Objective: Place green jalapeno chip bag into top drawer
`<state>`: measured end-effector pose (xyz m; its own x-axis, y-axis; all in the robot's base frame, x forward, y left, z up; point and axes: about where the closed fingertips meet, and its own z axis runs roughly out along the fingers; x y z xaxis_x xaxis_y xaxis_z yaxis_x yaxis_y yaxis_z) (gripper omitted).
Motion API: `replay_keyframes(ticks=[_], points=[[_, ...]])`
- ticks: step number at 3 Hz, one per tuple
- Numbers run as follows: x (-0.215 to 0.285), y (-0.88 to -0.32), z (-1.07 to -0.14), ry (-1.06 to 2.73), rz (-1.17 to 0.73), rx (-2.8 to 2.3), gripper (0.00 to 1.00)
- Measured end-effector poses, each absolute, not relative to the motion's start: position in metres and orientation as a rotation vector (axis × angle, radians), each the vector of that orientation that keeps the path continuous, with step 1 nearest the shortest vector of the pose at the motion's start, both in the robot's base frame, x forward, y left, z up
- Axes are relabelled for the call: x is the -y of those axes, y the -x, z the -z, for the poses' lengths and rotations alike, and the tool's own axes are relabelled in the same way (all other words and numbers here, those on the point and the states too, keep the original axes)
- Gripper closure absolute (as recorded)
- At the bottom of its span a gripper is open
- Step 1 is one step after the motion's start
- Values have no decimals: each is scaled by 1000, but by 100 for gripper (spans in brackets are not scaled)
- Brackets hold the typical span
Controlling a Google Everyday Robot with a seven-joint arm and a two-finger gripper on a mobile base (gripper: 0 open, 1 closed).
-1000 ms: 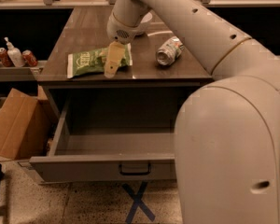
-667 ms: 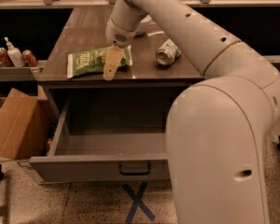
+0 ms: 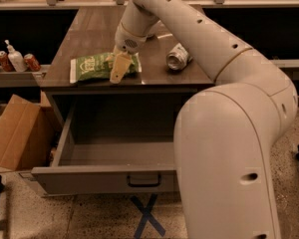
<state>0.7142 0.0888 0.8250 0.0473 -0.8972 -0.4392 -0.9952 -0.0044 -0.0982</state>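
Observation:
The green jalapeno chip bag lies flat near the front left edge of the brown cabinet top, its white edge strip to the left. My gripper reaches down from the arm onto the bag's right end and touches or overlaps it. The top drawer stands pulled wide open below the cabinet top. Its grey inside shows nothing in it, and the dark handle sits at the centre of the front panel. My arm hides the drawer's right part.
A crushed silver-green can lies on the cabinet top to the right of the gripper. A cardboard box stands on the floor left of the drawer. Two red cans and a white bottle stand on a left shelf. Blue tape marks an X on the floor.
The large arm links have swung left and now cover more of the drawer's right side. The gripper stays at the bag's right end, and the bag has shifted slightly left.

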Motion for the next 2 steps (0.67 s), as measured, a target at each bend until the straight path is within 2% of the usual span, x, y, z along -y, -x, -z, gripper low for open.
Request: replay_keyframes(ticks=[2], points=[[-75,-704,-902,1923,-360,-1759,93]])
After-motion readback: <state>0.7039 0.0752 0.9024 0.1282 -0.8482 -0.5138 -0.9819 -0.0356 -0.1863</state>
